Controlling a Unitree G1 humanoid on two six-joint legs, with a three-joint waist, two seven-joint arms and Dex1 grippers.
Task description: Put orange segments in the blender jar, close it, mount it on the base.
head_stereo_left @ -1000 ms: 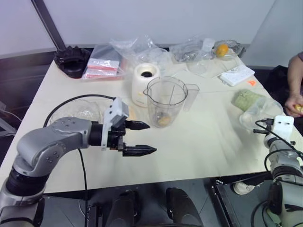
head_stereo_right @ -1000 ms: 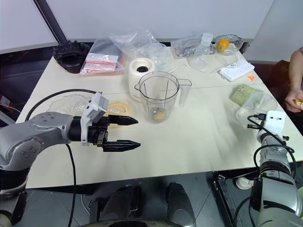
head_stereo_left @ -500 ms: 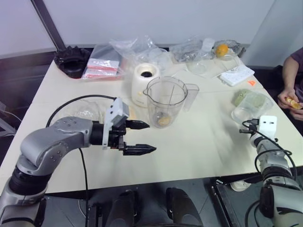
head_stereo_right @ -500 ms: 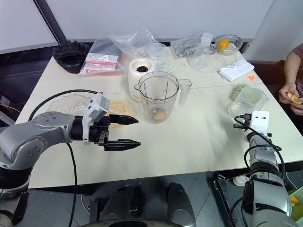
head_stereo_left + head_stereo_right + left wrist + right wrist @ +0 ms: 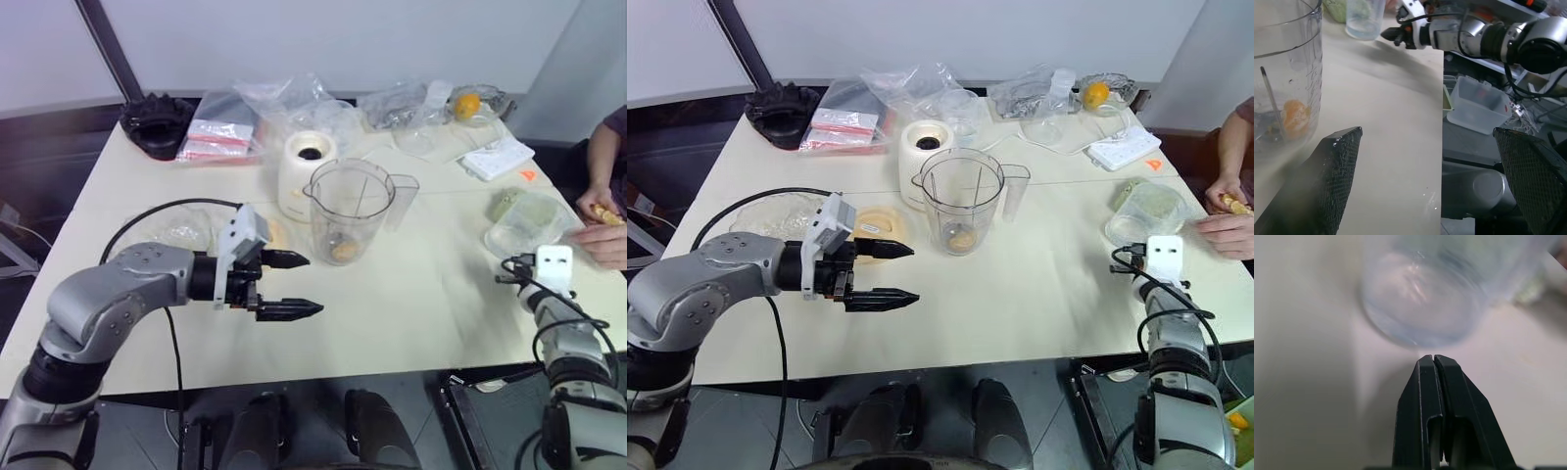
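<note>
Left gripper (image 5: 890, 271) hovers over the table (image 5: 1038, 294) with its two black fingers spread wide and nothing between them — it points toward the robot's right, just short of the blender jar (image 5: 962, 201). Right gripper (image 5: 1434, 363) is pinched fully shut on nothing, tips just beside a small clear plastic tub (image 5: 1420, 298) near the table's right edge; in the left wrist view the same closed tips (image 5: 1388, 34) sit close to that tub. The jar stands upright near mid-table, lid off, handle toward the robot's right, and holds an orange segment (image 5: 1294, 113) at its bottom next to the blade. The base (image 5: 926, 147) stands directly behind the jar, almost touching, dark socket facing up. A flat peach lid (image 5: 877, 223) lies left of the jar, partly behind the left gripper, beside a glass bowl (image 5: 774, 213). A black ridged ring (image 5: 782, 103) sits at the far left corner. A person's hand (image 5: 1227, 233) rests at the right edge — another holds a piece of orange (image 5: 1236, 205).
</note>
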